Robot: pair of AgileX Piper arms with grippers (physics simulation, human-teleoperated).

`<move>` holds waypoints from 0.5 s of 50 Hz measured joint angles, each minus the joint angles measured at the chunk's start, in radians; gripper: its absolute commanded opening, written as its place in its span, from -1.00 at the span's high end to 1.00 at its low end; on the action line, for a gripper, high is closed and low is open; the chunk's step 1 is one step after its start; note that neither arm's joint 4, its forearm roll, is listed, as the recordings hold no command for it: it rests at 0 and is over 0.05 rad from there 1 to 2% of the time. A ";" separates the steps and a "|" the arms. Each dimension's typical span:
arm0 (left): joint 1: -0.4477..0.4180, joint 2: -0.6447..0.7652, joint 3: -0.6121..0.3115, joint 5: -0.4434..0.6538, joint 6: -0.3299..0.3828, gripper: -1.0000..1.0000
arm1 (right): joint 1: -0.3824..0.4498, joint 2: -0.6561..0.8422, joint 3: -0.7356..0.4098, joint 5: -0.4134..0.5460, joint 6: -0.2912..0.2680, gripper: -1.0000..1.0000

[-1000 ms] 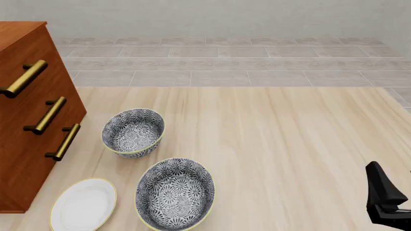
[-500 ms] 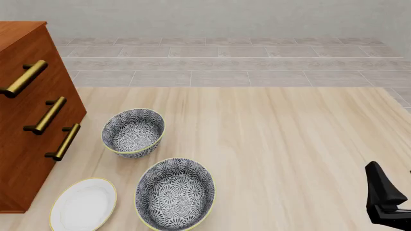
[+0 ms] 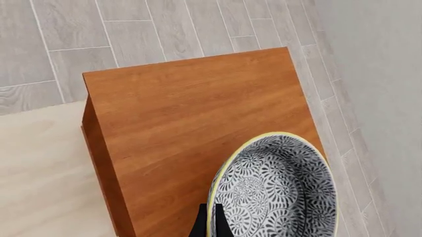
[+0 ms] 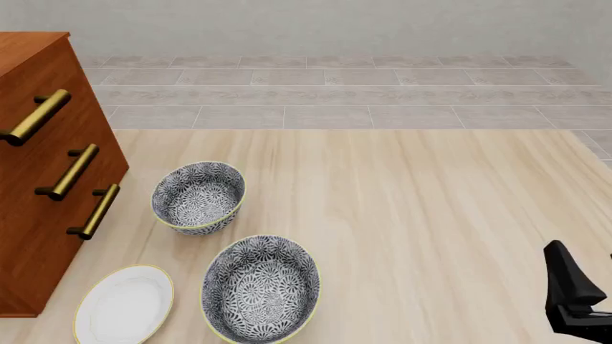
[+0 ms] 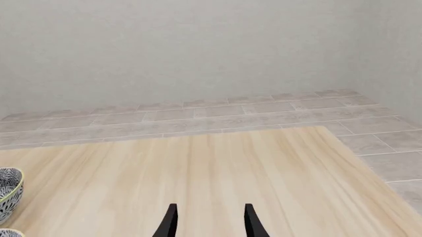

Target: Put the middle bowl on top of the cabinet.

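Middle bowl — rim between left fingers (over cabinet)

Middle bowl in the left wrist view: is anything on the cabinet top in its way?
Nothing visible. The middle bowl is pinched at its rim by the left gripper over the cabinet, whose visible top is bare wood.

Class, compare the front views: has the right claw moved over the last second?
No. The right claw sits at the same spot near the table's right edge in all three.

table — bowls, plate, cabinet
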 measured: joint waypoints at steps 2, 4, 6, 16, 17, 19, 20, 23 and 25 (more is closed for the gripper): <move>0.000 -0.001 0.001 -0.001 -0.001 1.00 | 0.000 0.000 0.000 0.000 0.000 -1.00; -0.001 -0.001 0.002 -0.002 -0.003 1.00 | 0.000 0.000 0.000 0.000 0.001 -1.00; -0.002 -0.002 0.003 -0.003 -0.005 1.00 | 0.000 0.001 0.000 -0.001 0.001 -1.00; -0.007 -0.005 0.011 -0.008 -0.013 -1.00 | -0.001 0.003 0.000 -0.004 0.002 -1.00; -0.008 -0.005 0.012 -0.008 -0.014 -1.00 | -0.001 0.004 0.000 -0.004 0.003 -1.00; -0.010 -0.005 0.014 -0.009 -0.016 -1.00 | -0.001 0.004 0.000 -0.005 0.003 -1.00; -0.010 -0.005 0.014 -0.009 -0.017 -1.00 | -0.001 0.004 0.001 -0.005 0.003 -1.00; -0.013 -0.006 0.016 -0.011 -0.019 -1.00 | -0.001 0.004 0.000 -0.005 0.003 -1.00; -0.014 -0.006 0.017 -0.012 -0.019 -1.00 | -0.001 0.005 0.000 -0.005 0.003 -1.00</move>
